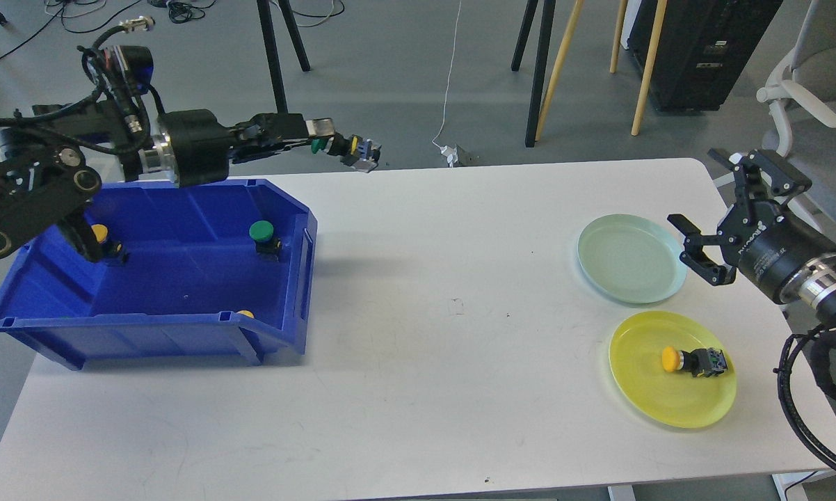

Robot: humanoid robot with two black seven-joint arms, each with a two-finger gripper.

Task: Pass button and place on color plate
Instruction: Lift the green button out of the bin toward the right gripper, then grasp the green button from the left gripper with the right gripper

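My left gripper [329,141] is shut on a green-capped button [352,148] and holds it in the air above the table's back edge, right of the blue bin [147,330]. In the bin lie a green button [260,233], a yellow button [100,235] and another yellow one [245,314], half hidden by the front wall. The pale green plate [630,259] is empty. The yellow plate [668,390] holds a yellow button [693,360]. My right gripper [729,212] is open and empty, just right of the green plate.
The white table [425,362] is bare between the bin and the plates. Behind it are black and wooden stand legs [533,76] and a white cable on the floor. A grey office chair [807,104] stands at the right.
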